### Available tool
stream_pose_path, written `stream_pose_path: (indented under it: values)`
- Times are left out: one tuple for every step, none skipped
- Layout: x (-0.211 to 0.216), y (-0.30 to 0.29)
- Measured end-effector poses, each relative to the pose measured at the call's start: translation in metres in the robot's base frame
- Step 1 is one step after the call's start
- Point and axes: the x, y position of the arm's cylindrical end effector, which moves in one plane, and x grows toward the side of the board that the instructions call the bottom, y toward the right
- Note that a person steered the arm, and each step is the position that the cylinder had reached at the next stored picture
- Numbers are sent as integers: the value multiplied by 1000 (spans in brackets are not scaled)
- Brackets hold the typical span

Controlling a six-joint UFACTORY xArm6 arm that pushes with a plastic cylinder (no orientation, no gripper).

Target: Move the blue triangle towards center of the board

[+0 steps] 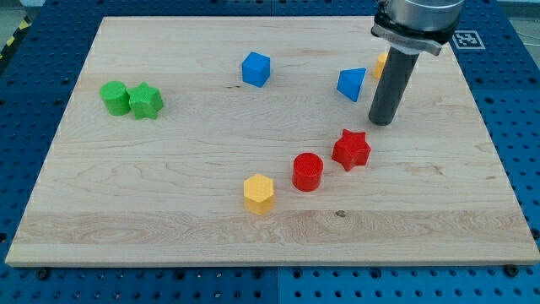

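Note:
The blue triangle [352, 84] lies on the wooden board [169, 203] in the upper right part of the view. My tip [382, 122] rests on the board just to the right of and below the triangle, with a small gap between them. The dark rod rises from the tip to the arm's flange at the view's top right. The rod partly hides a yellow block [380, 62] behind it, to the right of the triangle.
A blue cube [256, 69] sits upper centre. A red star [351, 149], a red cylinder [308, 171] and a yellow hexagon [259, 193] run in a line below my tip. A green cylinder [113, 97] and green star [145, 101] touch at the left.

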Motion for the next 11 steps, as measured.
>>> stream_pose_path:
  values:
    - [-27, 17]
    - [-61, 24]
    - [-57, 18]
    - [-52, 6]
    - [-52, -7]
    - [-60, -14]
    - [-71, -23]
    - [-79, -32]
    - [-83, -43]
    - [-83, -56]
    - [-83, -66]
